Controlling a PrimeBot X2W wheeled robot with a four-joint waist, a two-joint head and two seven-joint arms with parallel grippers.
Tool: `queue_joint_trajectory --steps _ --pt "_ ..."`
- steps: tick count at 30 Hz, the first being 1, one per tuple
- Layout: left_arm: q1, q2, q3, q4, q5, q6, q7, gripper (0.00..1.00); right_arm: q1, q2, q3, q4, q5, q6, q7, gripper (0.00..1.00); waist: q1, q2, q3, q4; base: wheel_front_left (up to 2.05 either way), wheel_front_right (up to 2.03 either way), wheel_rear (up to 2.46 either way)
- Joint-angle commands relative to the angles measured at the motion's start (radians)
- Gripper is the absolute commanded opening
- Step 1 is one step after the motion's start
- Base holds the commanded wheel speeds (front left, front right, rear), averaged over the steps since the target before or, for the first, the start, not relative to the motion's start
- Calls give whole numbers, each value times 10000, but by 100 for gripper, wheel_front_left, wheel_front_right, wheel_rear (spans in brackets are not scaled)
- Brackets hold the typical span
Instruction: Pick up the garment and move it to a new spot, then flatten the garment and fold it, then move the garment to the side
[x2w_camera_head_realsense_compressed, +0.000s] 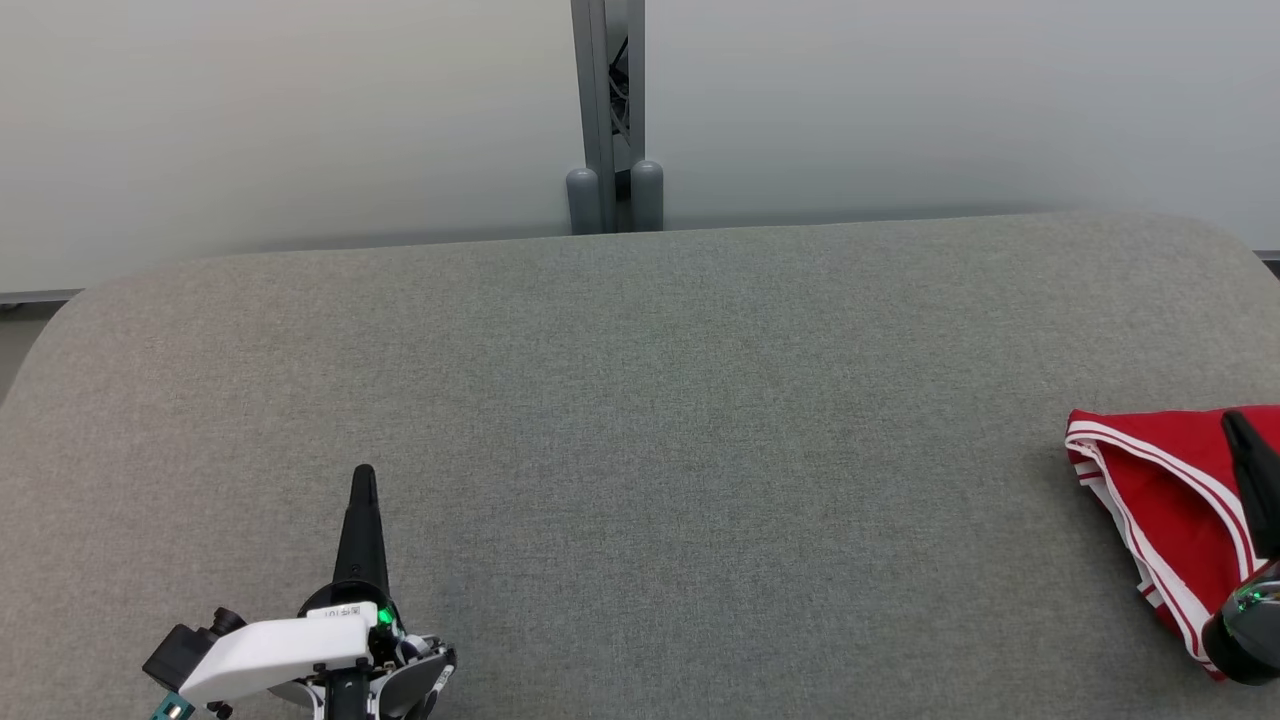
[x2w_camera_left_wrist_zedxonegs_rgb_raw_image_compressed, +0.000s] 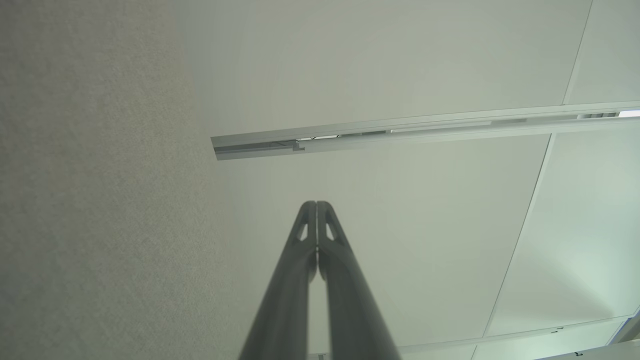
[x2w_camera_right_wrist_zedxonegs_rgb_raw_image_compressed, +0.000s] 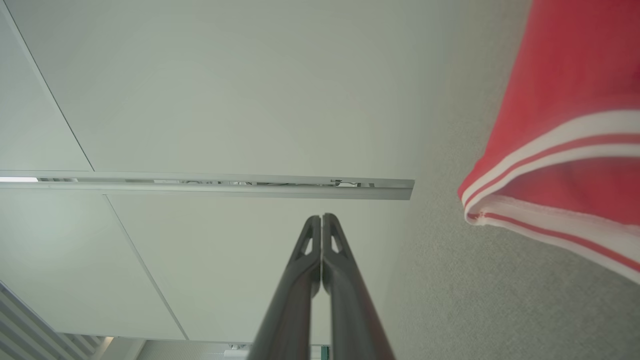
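The red fabric garment with white striped edging (x2w_camera_head_realsense_compressed: 1165, 480) lay as a folded, roughly triangular bundle at the far right of the grey fabric-covered counter (x2w_camera_head_realsense_compressed: 640, 400), and the head view's edge cut part of it off. How close it sat to the counter's own edge could not be told.

The right claw (x2w_camera_head_realsense_compressed: 1243, 435) hung over the garment with its two dark fingers clenched on nothing. In the right wrist view the cloth lay off to one side of the shut tips, not between them. Whether the claw touched the cloth could not be told.

The likeliest fault, as I judged it, was a descent with the fingers pressed together. That would shove or rumple the bundle instead of taking it. A pinch on the top layer alone could let the lower layers fall open and drag, spoiling the fold. The loose striped hem also looked apt to slip from a shallow grip.

The left claw (x2w_camera_head_realsense_compressed: 363, 482) was at the lower left, well apart from the garment, likewise clenched and holding nothing. Any two-handed work would call for a long reach.

Between the claws the counter offered no obstacle that I could see. Behind it stood pale frosted wall panels (x2w_camera_head_realsense_compressed: 300, 120), joined by a grey metal post (x2w_camera_head_realsense_compressed: 607, 100) with two grey cylinders (x2w_camera_head_realsense_compressed: 583, 200) at its foot, well away from the work.
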Motion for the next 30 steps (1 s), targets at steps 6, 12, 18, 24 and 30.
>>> queue_joint_trajectory --steps 6,12,18,24,30 --pt "-138 31 40 6 -77 -48 -32 0 -60 -76 -31 3 55 0 59 0 0 0 0 0 0 0 0" --pt "-138 31 41 5 -78 -47 -32 0 -60 -76 -34 3 55 0 59 0 0 0 0 0 0 0 0" --pt "-137 31 41 5 -78 -48 -32 0 -60 -76 -34 3 55 0 59 0 0 0 0 0 0 0 0" --pt "-137 31 41 5 -78 -48 -32 0 -60 -76 -31 3 55 0 59 0 0 0 0 0 0 0 0" --pt "-137 31 41 4 -78 -48 -32 0 -60 -76 -31 3 55 0 59 0 0 0 0 0 0 0 0"
